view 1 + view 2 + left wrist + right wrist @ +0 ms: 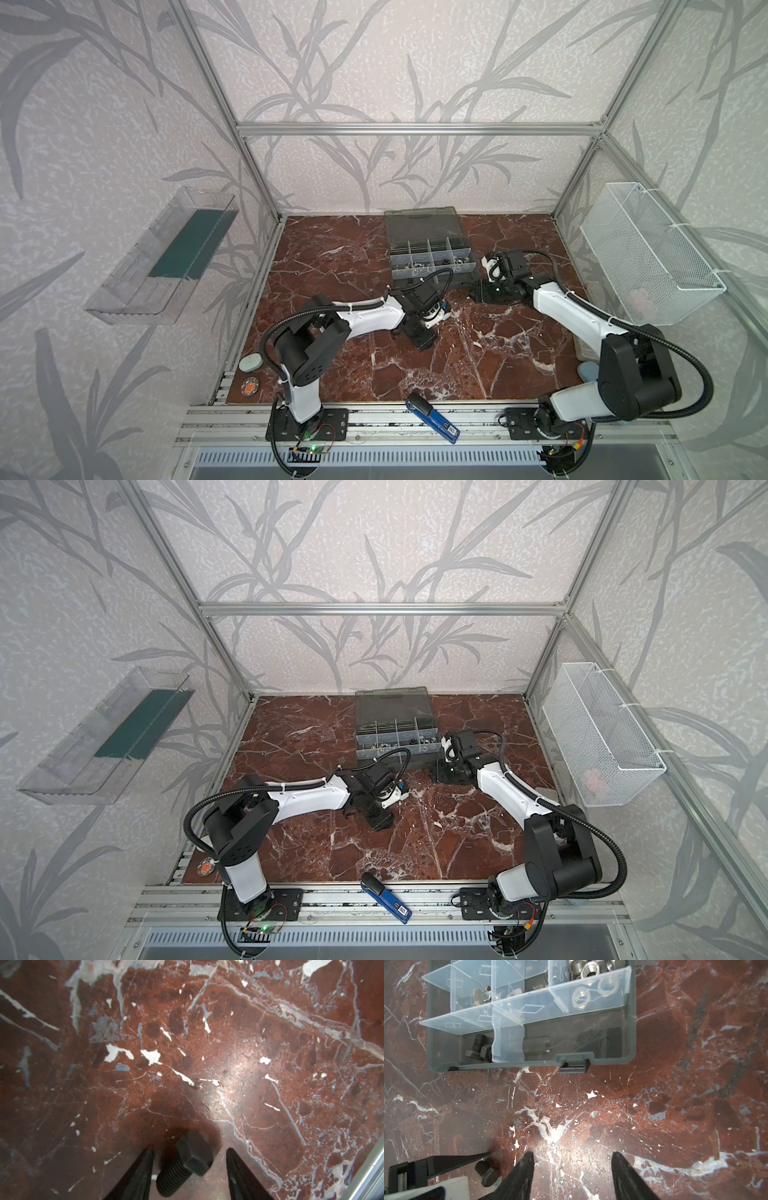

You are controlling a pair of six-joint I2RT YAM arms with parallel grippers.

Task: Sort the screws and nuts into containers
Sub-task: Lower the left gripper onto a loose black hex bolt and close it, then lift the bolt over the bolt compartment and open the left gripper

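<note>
Left pincer (189, 1149) open astride the black screw (194, 1156) lying on the table (207, 1043), best centre on its hex head and pinch squarely so it won't roll; right pincer (572, 1154) open, empty.

Sat inside alu-extrusion frame (415, 128), walls papered pale grey w/ darker leaf pattern (415, 62). Had red-brown marble-look tabletop (332, 249) w/ white veins; showed soft glare patch (239, 1068) in left wrist view. Carried clear plastic tray (124, 291) on left-hand wall, dark green strip (191, 243) inside; white wire mesh basket (648, 249) on right-hand wall, sth pinkish (642, 298) in near corner. Held pale green oval pad (251, 362) & round orange-marked disc (249, 387) at tabletop's front-left corner. Had blue & black oblong item (434, 419) slanted across front alu rails (374, 419), slotted vent strip (415, 457) below those.
</note>
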